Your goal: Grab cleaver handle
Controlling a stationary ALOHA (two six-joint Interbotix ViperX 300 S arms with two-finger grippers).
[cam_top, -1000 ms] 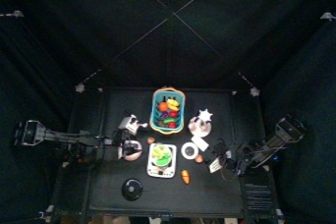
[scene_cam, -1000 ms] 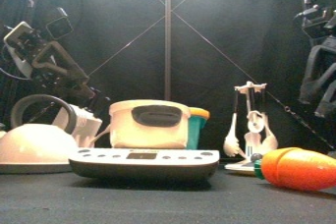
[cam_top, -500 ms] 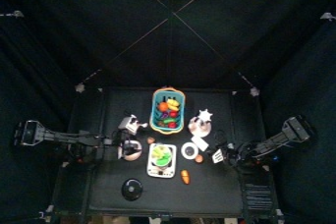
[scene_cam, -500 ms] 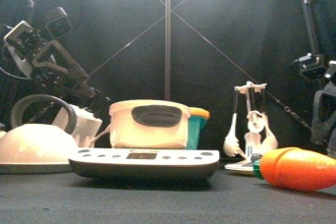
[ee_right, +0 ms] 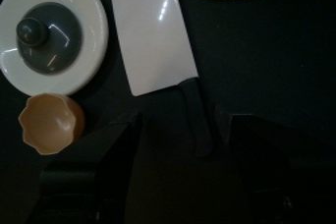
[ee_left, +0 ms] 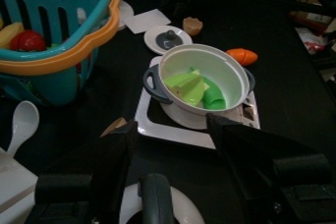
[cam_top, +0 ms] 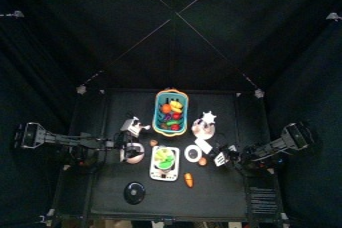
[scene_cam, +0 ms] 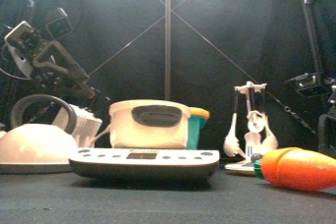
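Note:
In the right wrist view the cleaver lies flat on the black table, its white blade [ee_right: 151, 31] pointing away and its black handle [ee_right: 195, 110] running back toward the camera. My right gripper [ee_right: 188, 138] hangs low over it and is open, one jaw on either side of the handle, not touching it. In the top view the right gripper [cam_top: 235, 158] is at the table's right front. My left gripper [ee_left: 182, 138] rests open at the table's left, holding nothing, seen near the kettle in the top view [cam_top: 130, 150].
Next to the blade lie a white lid with a grey knob [ee_right: 53, 27] and a small brown bowl [ee_right: 53, 125]. A scale with a pot of green pieces [ee_left: 197, 81], a teal basket [ee_left: 46, 31], a carrot [scene_cam: 305, 169], a white kettle [scene_cam: 39, 140] and a utensil rack [scene_cam: 250, 120] share the table.
The right arm has come down from high above the table to just over the cleaver handle, and its jaws have narrowed a little. The left arm has not moved.

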